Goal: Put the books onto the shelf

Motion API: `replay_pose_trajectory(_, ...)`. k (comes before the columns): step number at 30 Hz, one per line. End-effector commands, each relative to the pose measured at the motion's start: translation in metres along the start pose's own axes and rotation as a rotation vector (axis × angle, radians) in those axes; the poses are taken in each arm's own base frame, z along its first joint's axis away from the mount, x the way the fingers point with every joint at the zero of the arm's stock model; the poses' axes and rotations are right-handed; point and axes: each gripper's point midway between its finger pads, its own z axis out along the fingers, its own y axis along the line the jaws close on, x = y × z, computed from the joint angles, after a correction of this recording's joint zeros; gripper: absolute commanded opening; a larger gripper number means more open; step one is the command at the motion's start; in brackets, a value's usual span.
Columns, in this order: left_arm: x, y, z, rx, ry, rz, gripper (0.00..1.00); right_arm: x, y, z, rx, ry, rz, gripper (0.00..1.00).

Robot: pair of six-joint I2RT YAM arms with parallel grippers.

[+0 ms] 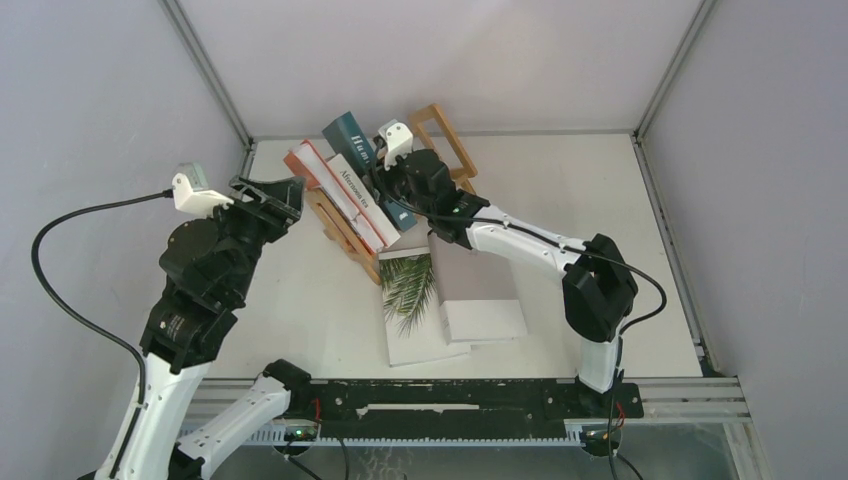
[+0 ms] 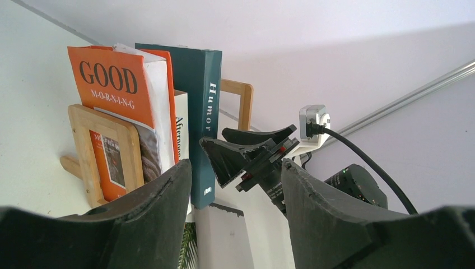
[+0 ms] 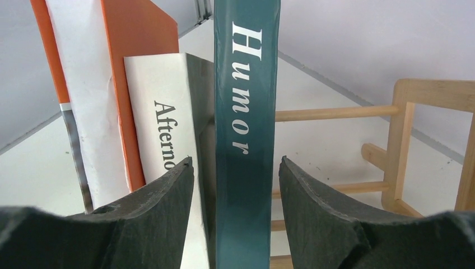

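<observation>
The shelf (image 1: 441, 128) stands at the back centre, turned at an angle. In it stand three books: orange-red (image 1: 304, 160), white (image 1: 356, 196) and teal "Humor" (image 1: 349, 132). My right gripper (image 1: 385, 175) is open and straddles the teal spine (image 3: 246, 84), with a thin gap at each finger (image 3: 168, 196). My left gripper (image 1: 290, 195) is open and empty, hovering left of the shelf's near end frame (image 2: 84, 134). Flat on the table in front of the shelf lie the palm-leaf book (image 1: 410, 300) and the plain grey-white book (image 1: 475, 285).
Grey enclosure walls with metal corner posts (image 1: 210, 70) close in the table at the back and sides. A black rail (image 1: 450, 395) runs along the near edge between the arm bases. A black cable (image 1: 70, 290) loops left of the left arm.
</observation>
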Motion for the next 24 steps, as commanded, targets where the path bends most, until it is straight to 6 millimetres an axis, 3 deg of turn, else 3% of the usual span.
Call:
replay_pose_trajectory(1,-0.008,-0.003,0.000,0.010,-0.037,-0.025,0.64,-0.046,0.001,-0.020,0.001,-0.090,0.005,0.64)
replay_pose_trajectory(12,-0.007,0.002,0.002,-0.008,-0.040,-0.011,0.64,-0.077,-0.011,-0.036,0.014,-0.174,0.078,0.63)
replay_pose_trajectory(17,-0.005,0.003,0.005,-0.017,-0.038,0.000,0.64,-0.088,-0.030,-0.037,0.035,-0.201,0.157,0.60)
replay_pose_trajectory(24,0.002,0.005,0.015,-0.030,-0.026,0.021,0.64,-0.066,-0.070,-0.005,0.076,-0.126,0.251,0.52)
